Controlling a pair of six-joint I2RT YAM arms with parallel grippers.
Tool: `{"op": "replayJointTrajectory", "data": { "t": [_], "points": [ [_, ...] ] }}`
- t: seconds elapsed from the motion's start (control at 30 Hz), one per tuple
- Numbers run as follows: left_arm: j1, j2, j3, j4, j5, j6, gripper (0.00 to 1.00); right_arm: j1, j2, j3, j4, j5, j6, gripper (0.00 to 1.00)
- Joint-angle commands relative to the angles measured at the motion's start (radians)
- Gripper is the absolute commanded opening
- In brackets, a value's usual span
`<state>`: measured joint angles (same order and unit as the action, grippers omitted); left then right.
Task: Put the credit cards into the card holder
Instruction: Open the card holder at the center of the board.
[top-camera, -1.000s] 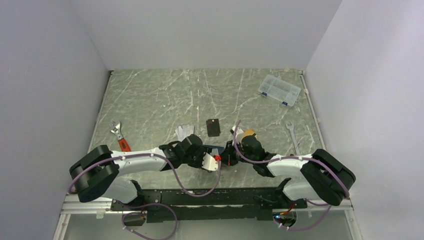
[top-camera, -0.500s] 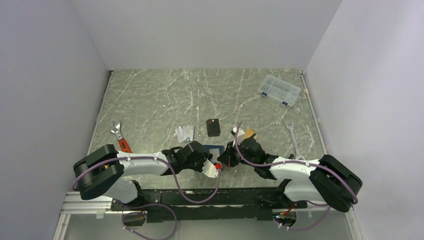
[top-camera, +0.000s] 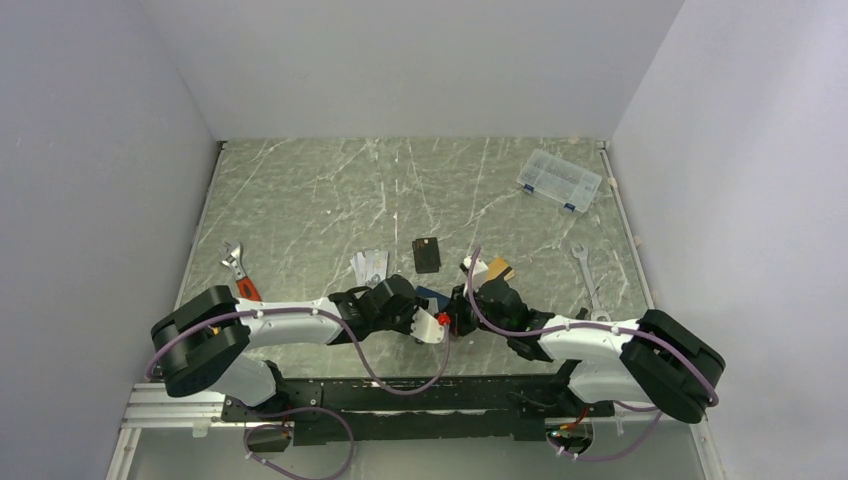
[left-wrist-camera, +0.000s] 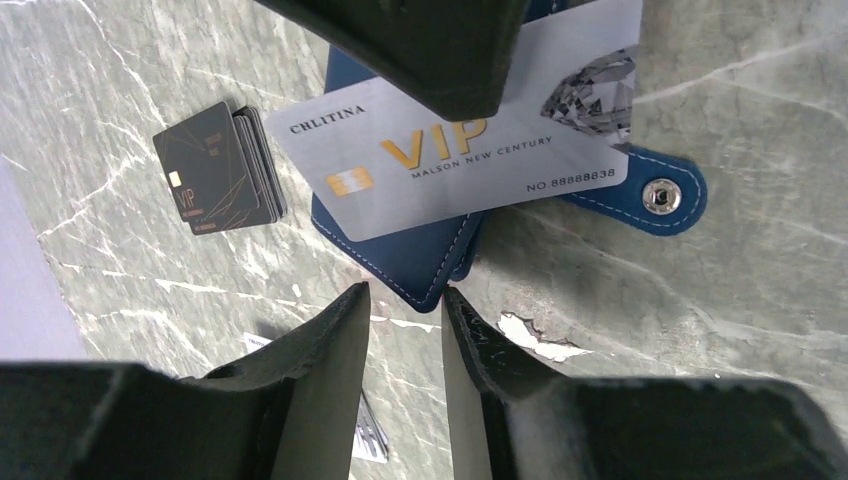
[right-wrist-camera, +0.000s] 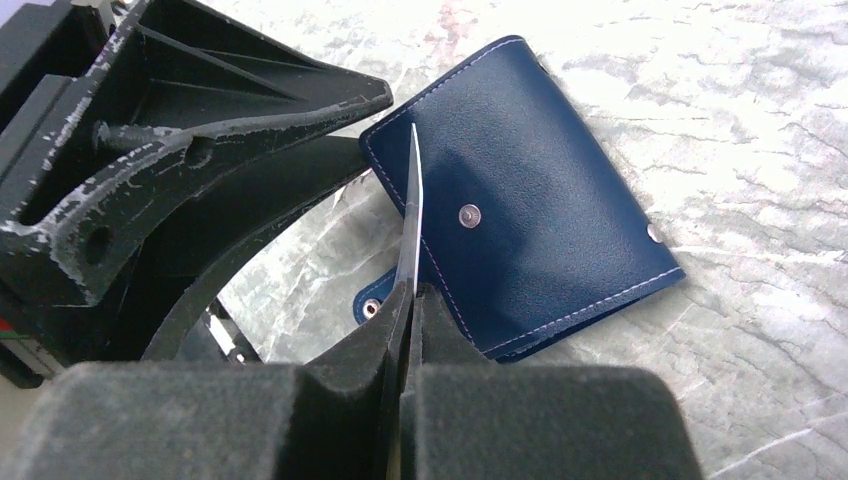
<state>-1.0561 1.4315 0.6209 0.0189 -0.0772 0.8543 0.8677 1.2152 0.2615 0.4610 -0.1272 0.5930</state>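
silver card (left-wrist-camera: 470, 165) pinched in right gripper (right-wrist-camera: 407, 296), over card holder (right-wrist-camera: 540, 220)

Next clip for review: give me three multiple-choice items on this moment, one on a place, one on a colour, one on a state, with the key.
1. Where on the table does the clear plastic box lie?
A far right corner; B near left corner; C between the arms.
2. What colour is the card holder?
A red; B navy blue; C green.
3. How is the right gripper?
A open; B shut on the silver card; C shut on nothing.
Key: 1 A, the top view shows it by the far right edge. 2 B, both wrist views show a navy cover. 3 B, the card stands edge-on between its closed fingers.
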Motion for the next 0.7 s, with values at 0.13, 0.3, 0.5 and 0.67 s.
{"op": "replayJointTrajectory", "data": {
  "t": [0.13, 0.3, 0.5, 0.67],
  "points": [
    [-0.001, 0.002, 0.083, -0.055, 0.016, -0.059, 0.37, 0.028, -0.005, 0.005, -0.057, 0.042, -0.029, 0.00],
    [0.001, 0.012, 0.089, -0.044, 0.023, -0.053, 0.36, 0.035, -0.025, 0.000, -0.066, 0.054, -0.027, 0.00],
    [-0.002, 0.024, 0.078, -0.027, 0.067, -0.013, 0.24, 0.036, -0.050, -0.004, -0.077, 0.059, -0.027, 0.00],
    [-0.013, 0.032, 0.068, 0.018, 0.088, 0.039, 0.23, 0.036, -0.064, -0.007, -0.082, 0.066, -0.027, 0.00]
  ]
}}
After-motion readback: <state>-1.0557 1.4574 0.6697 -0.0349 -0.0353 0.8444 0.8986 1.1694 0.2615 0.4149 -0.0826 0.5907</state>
